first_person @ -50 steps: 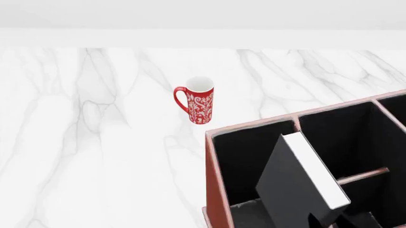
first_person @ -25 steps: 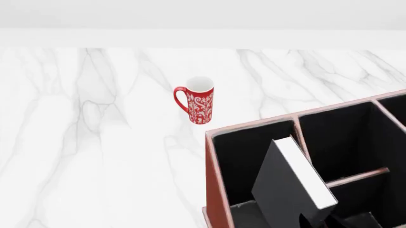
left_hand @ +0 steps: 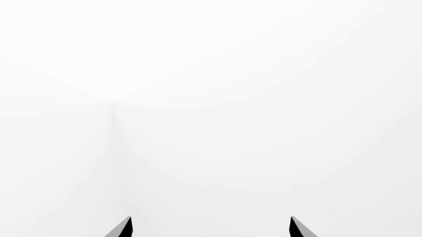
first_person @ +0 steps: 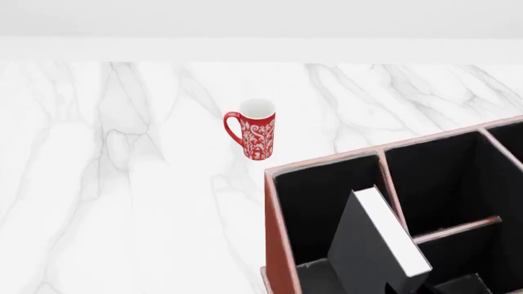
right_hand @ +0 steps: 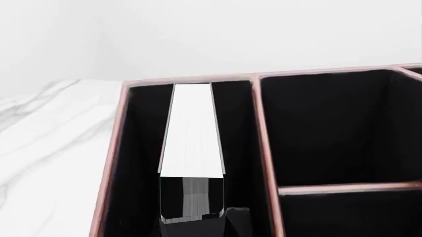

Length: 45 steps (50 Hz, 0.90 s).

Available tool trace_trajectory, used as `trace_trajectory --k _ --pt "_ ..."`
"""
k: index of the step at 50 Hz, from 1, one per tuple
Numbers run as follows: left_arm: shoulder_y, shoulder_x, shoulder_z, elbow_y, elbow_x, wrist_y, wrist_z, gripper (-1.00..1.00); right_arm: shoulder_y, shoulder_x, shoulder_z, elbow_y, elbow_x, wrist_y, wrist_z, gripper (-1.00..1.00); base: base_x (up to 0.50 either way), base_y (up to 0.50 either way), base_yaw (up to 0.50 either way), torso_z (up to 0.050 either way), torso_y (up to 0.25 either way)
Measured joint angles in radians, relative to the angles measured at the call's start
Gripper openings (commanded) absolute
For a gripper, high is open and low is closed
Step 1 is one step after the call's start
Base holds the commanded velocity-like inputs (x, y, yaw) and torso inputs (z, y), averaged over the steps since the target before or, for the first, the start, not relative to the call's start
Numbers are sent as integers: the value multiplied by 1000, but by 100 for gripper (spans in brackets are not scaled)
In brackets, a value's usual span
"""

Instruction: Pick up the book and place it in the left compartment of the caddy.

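The black book (first_person: 372, 248) with white page edges (right_hand: 192, 133) stands tilted inside the left compartment (first_person: 315, 208) of the reddish-brown caddy (first_person: 274, 245). Its top corner rises above the rim. In the right wrist view the book sits between the left wall (right_hand: 112, 163) and the divider, within the left compartment (right_hand: 142, 148). My right gripper (right_hand: 192, 219) is shut on the book's near end and shows only as a dark piece at the head view's bottom edge (first_person: 400, 286). My left gripper (left_hand: 209, 228) is open and holds nothing, facing a blank white surface.
A red-and-white patterned mug (first_person: 256, 137) stands on the white marble counter (first_person: 122, 202), behind and left of the caddy. A crossbar (first_person: 454, 228) splits the caddy's middle into two shorter sections. A white wall runs along the counter's back.
The book has shifted left and lower into the left compartment, standing more upright. The mug and caddy have not moved.
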<state>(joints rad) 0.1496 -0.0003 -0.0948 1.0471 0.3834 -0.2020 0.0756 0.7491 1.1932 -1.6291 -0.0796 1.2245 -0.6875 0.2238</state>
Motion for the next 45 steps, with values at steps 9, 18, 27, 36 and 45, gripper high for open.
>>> trace_trajectory --k 9,18,27,36,45 --pt "0 0 2 0 2 0 -1 100 -12 -18 2 25 1 -8 -7 -100 0 0 0 1 1" --pt "0 0 3 0 4 -1 0 100 -21 -43 6 54 4 -13 -17 -100 0 0 0 0 1" --pt "0 0 5 0 5 -1 0 100 -31 -67 8 84 14 -14 -24 -100 0 0 0 0 1" --pt "0 0 5 0 5 0 -1 100 -40 -83 8 108 21 -12 -29 -100 0 0 0 0 0" --pt "-1 0 8 0 6 -2 0 100 -47 -97 11 131 26 -10 -34 -100 0 0 0 0 1"
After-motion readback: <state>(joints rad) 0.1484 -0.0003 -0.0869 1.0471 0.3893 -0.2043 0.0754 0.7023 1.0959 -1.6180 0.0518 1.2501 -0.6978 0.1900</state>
